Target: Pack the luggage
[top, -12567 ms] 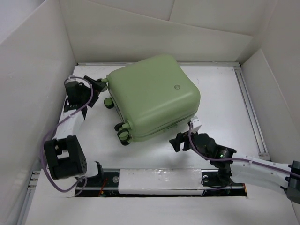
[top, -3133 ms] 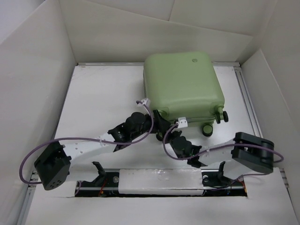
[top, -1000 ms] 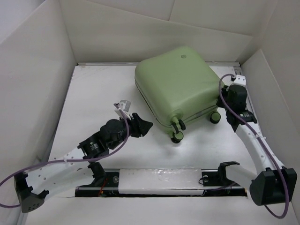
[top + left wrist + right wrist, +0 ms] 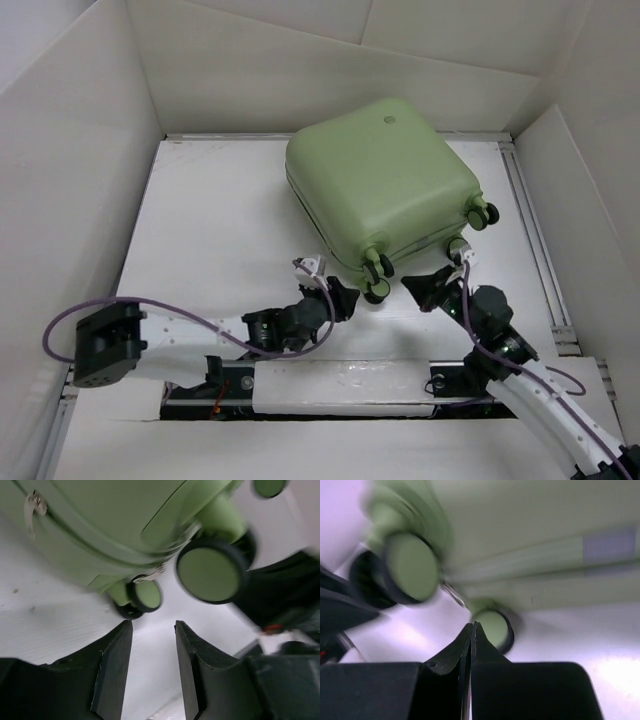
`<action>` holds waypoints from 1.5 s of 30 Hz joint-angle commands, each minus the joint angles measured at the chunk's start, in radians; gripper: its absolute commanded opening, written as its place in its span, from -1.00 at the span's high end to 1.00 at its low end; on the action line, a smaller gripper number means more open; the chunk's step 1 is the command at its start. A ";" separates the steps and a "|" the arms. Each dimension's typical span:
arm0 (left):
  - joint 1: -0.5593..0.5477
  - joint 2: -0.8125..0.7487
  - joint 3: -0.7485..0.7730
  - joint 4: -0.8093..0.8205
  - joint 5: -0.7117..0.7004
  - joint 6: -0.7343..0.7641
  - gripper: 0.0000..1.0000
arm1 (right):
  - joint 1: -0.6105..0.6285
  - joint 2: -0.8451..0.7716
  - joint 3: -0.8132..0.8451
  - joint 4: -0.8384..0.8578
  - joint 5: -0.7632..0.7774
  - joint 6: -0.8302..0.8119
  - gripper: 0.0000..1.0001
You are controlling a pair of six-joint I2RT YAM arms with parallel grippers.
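Observation:
The luggage (image 4: 380, 180) is a pale green hard-shell suitcase lying shut and flat at the back of the table, round silver badge (image 4: 388, 119) up, wheels (image 4: 376, 288) facing me. My left gripper (image 4: 345, 298) sits low just left of the nearest wheels. In the left wrist view it (image 4: 152, 626) is open with only bare table between its fingers (image 4: 114, 670), and a wheel (image 4: 209, 574) and the zip pull (image 4: 32, 505) lie ahead. My right gripper (image 4: 416, 289) points at the same corner from the right. Its jaws (image 4: 471, 626) are shut on nothing, just short of a small wheel (image 4: 492, 626).
White walls (image 4: 80, 180) box in the table on the left, back and right. A metal rail (image 4: 535, 240) runs along the right side. Purple cables (image 4: 180, 318) loop over both arms. The two gripper tips stand close together at the suitcase's near corner.
The right arm has swung from the suitcase's far right side to its near wheels, and its jaws have shut. The left gripper slid right to the wheels. The suitcase turned a lot.

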 commanded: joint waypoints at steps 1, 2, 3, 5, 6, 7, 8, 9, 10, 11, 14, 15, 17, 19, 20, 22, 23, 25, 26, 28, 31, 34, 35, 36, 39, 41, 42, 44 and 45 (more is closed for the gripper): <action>0.000 -0.147 -0.023 0.052 0.077 -0.029 0.28 | 0.030 0.016 -0.097 0.261 0.008 0.053 1.00; 0.000 -0.172 -0.023 0.038 0.100 -0.029 0.21 | 0.031 0.027 -0.152 0.331 0.008 0.053 0.98; 0.000 -0.210 -0.013 0.016 0.122 -0.029 0.13 | 0.043 0.059 -0.175 0.467 0.008 0.053 0.86; 0.000 -0.223 0.043 -0.072 0.171 -0.039 -0.11 | 0.054 0.134 -0.209 0.622 0.008 0.053 0.36; 0.000 -0.223 0.068 -0.099 0.200 -0.039 -0.17 | 0.066 0.167 -0.209 0.663 0.008 0.027 0.26; 0.009 -0.223 0.091 -0.122 0.200 -0.039 -0.17 | 0.066 0.202 -0.209 0.692 0.017 0.012 0.20; 0.009 -0.223 0.112 -0.140 0.220 -0.039 -0.20 | 0.078 0.240 -0.209 0.723 0.017 0.000 0.16; 0.009 -0.211 0.129 -0.149 0.232 -0.039 -0.20 | 0.078 0.281 -0.197 0.755 0.002 -0.013 0.07; 0.009 -0.192 0.163 -0.160 0.243 -0.039 -0.20 | 0.078 0.368 -0.187 0.808 -0.010 -0.022 0.05; 0.009 -0.181 0.181 -0.169 0.252 -0.039 -0.20 | 0.078 0.418 -0.176 0.836 -0.022 -0.031 0.05; 0.018 -0.137 0.247 -0.218 0.262 -0.039 -0.18 | 0.089 0.615 -0.113 0.895 -0.076 -0.060 -0.03; 0.018 -0.137 0.260 -0.228 0.275 -0.039 -0.18 | 0.089 0.660 -0.099 0.909 -0.076 -0.069 -0.03; 0.041 -0.125 0.281 -0.237 0.300 -0.039 -0.18 | 0.101 0.758 -0.099 0.997 -0.064 -0.069 -0.03; 0.041 -0.114 0.295 -0.263 0.300 -0.039 -0.18 | 0.110 0.803 -0.116 1.071 -0.052 -0.048 -0.07; 0.041 -0.114 0.307 -0.274 0.288 -0.039 -0.20 | 0.110 0.822 -0.116 1.100 -0.052 -0.048 -0.10; 0.041 -0.105 0.316 -0.283 0.271 -0.029 -0.23 | 0.123 0.868 -0.116 1.125 -0.052 -0.048 -0.13; 0.041 -0.105 0.327 -0.295 0.257 -0.029 -0.25 | 0.136 0.879 -0.101 1.125 -0.052 -0.057 -0.16; 0.041 -0.080 0.345 -0.323 0.233 -0.029 -0.27 | 0.153 0.900 -0.087 1.140 -0.041 -0.057 -0.16; 0.041 -0.071 0.359 -0.362 0.233 -0.020 -0.27 | 0.162 0.914 -0.078 1.153 -0.018 -0.057 -0.16; 0.084 -0.028 0.402 -0.395 0.223 -0.020 -0.27 | 0.176 0.923 -0.078 1.162 0.008 -0.066 -0.19; 0.165 -0.008 0.393 -0.369 0.303 -0.011 -0.18 | 0.204 0.934 -0.056 1.171 0.054 -0.077 -0.21; 0.191 -0.022 0.358 -0.272 0.366 0.000 -0.15 | 0.224 0.943 -0.047 1.180 0.100 -0.086 -0.15; 0.191 -0.022 0.358 -0.272 0.366 0.000 -0.15 | 0.224 0.954 -0.047 1.191 0.111 -0.086 -0.13; 0.191 -0.022 0.358 -0.272 0.366 0.009 -0.15 | 0.235 0.954 -0.047 1.205 0.111 -0.086 -0.10; 0.191 0.012 0.418 -0.312 0.357 0.029 -0.08 | 0.245 0.975 -0.047 1.249 0.151 -0.096 0.21; 0.191 0.033 0.448 -0.326 0.357 0.041 -0.02 | 0.267 0.975 -0.047 1.258 0.189 -0.096 0.50; 0.191 0.052 0.448 -0.326 0.357 0.052 -0.02 | 0.276 0.975 -0.047 1.272 0.204 -0.086 0.58; 0.191 0.070 0.476 -0.337 0.368 0.061 0.09 | 0.310 0.975 -0.057 1.285 0.275 -0.073 0.75; 0.191 0.085 0.476 -0.347 0.377 0.061 0.15 | 0.323 0.975 -0.058 1.285 0.301 -0.073 0.81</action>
